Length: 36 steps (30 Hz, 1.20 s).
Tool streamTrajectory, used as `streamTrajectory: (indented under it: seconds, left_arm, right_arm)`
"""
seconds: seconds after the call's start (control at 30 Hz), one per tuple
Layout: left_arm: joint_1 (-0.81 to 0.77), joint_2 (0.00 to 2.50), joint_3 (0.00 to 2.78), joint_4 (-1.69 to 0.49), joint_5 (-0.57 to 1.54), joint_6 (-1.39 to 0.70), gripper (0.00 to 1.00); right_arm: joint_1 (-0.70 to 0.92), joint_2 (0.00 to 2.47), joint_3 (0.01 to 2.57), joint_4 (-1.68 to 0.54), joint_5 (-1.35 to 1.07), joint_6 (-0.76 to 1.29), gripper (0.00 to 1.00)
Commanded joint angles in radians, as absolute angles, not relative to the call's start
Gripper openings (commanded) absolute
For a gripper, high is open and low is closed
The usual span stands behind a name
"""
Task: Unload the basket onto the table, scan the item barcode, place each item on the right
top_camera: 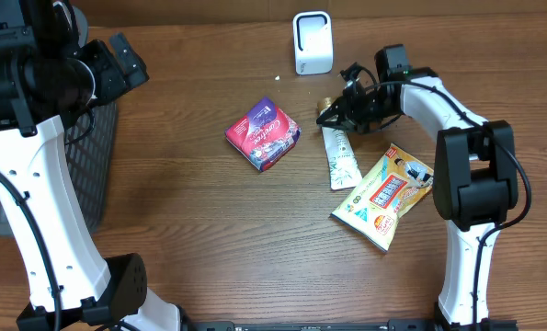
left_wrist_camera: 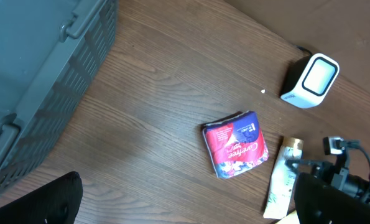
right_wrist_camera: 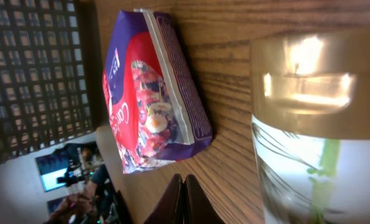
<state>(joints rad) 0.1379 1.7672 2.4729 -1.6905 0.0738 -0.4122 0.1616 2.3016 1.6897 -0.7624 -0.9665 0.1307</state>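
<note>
Right gripper [top_camera: 325, 115], fingers together, is hovering at the tube [top_camera: 340, 158], left gripper [top_camera: 133, 64] gaping; nothing is reaching the scanner [top_camera: 313, 42] yet

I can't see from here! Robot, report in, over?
Left gripper open, by basket. Right gripper shut, empty, beside tube cap. Tube flat on table, short of scanner. Nothing blocking.

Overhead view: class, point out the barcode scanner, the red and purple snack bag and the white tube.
barcode scanner [top_camera: 312, 41], overhead view, front face.
red and purple snack bag [top_camera: 264, 135], overhead view, middle of top face.
white tube [top_camera: 341, 158], overhead view, middle of body.
</note>
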Motion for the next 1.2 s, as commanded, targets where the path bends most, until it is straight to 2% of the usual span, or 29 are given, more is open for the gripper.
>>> streamTrajectory:
  seconds: [0.0,0.33,0.67,0.9,1.17]
  left_arm:
    - [0.137,1.767,2.470,-1.689,0.069,-0.416,1.00]
    - [0.137,1.767,2.470,-1.689,0.069,-0.416,1.00]
    - [0.137,1.767,2.470,-1.689,0.070,-0.416,1.00]
    - [0.137,1.767,2.470,-1.689,0.069,-0.416,1.00]
    - [0.137,1.767,2.470,-1.689,0.069,-0.416,1.00]
  right_arm:
    - [0.159,2.320,1.647,-0.722,-1.057,0.123,0.04]
    - [0.159,2.364,1.562,-0.636,-1.129,0.134,0.04]
    - [0.155,2.433,1.573,-0.644,-1.152,0.157,0.04]
    - [0.154,2.340,1.710,-0.900,-0.724,0.155,0.04]
    - [0.160,2.170,1.832,-1.073,-0.453,0.168,0.04]
